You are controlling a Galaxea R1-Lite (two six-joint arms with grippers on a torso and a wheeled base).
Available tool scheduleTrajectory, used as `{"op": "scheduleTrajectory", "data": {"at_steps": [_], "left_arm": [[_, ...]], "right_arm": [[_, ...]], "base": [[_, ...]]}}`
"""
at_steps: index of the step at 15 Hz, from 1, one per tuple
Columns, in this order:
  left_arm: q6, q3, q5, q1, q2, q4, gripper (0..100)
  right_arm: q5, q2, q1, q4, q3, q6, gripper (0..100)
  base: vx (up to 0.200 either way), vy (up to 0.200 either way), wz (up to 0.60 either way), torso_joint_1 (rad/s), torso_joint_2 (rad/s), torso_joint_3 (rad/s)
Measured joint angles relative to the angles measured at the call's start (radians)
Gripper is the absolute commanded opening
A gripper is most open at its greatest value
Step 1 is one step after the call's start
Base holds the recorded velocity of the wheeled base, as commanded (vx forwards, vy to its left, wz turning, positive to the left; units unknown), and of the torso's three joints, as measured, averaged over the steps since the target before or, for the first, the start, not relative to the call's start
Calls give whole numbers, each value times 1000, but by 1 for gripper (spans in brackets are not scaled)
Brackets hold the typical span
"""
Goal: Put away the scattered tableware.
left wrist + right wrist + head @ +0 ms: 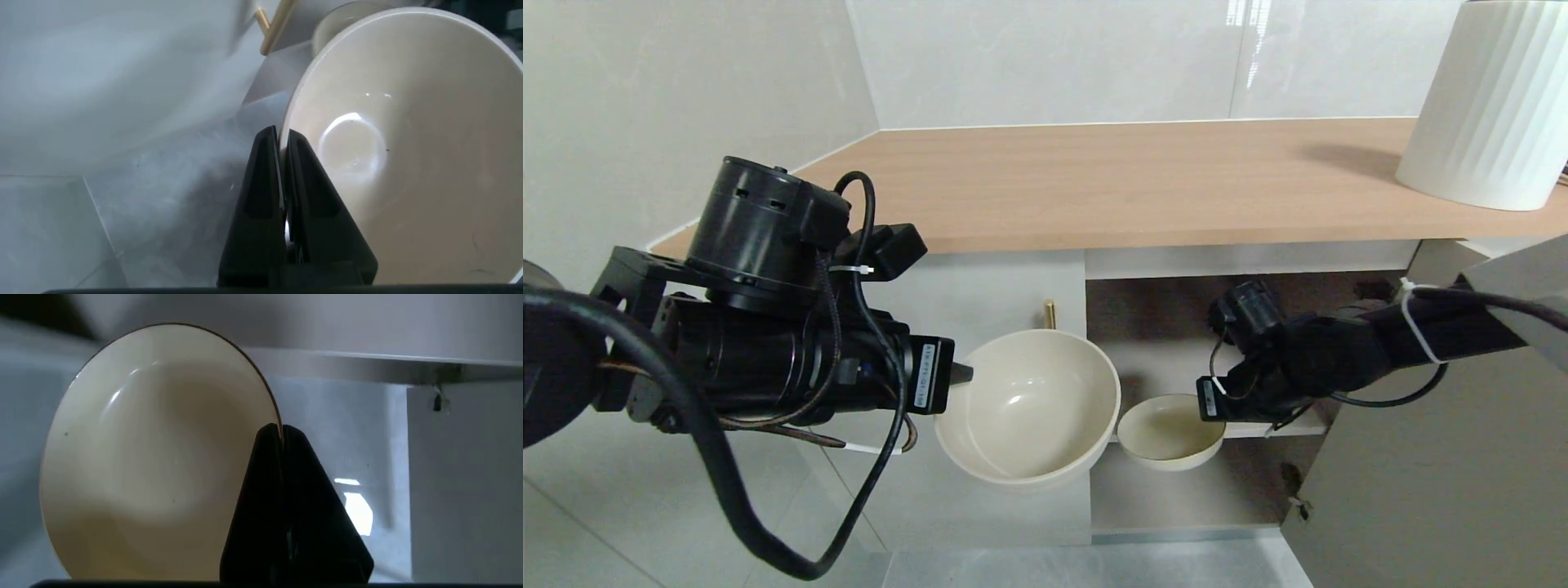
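My left gripper is shut on the rim of a large cream bowl, held in the air in front of the cabinet below the counter. In the left wrist view its fingers pinch the large bowl at the rim. My right gripper is shut on the rim of a smaller cream bowl with a dark edge, held at the open cabinet's shelf. The right wrist view has the small bowl clamped between the black fingers.
A wooden counter runs above the cabinet, with a white ribbed vessel at its right end. The open cabinet door stands at the right. A closed door with a brass knob is at the left of the opening.
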Motion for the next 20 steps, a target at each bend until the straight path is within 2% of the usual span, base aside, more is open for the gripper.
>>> {"op": "scheduleTrajectory", "data": {"at_steps": [3,8,13,20], "left_arm": [[0,0,0,-1,0,0,0],[0,0,1,0,1,-1,0],[0,0,1,-9,1,0,0],[-1,0,2,-15,7,-1,0]], "right_arm": [[-61,104,-31,-5,-77,71,0],[-99,216,-79,-4,-185,146,0],[-243,313,-108,-37,-256,155,0],[-255,349,-122,-114,-263,154,0]], "base": [[0,0,0,0,0,0],[0,0,0,0,0,0],[0,0,0,0,0,0],[0,0,0,0,0,0]]}}
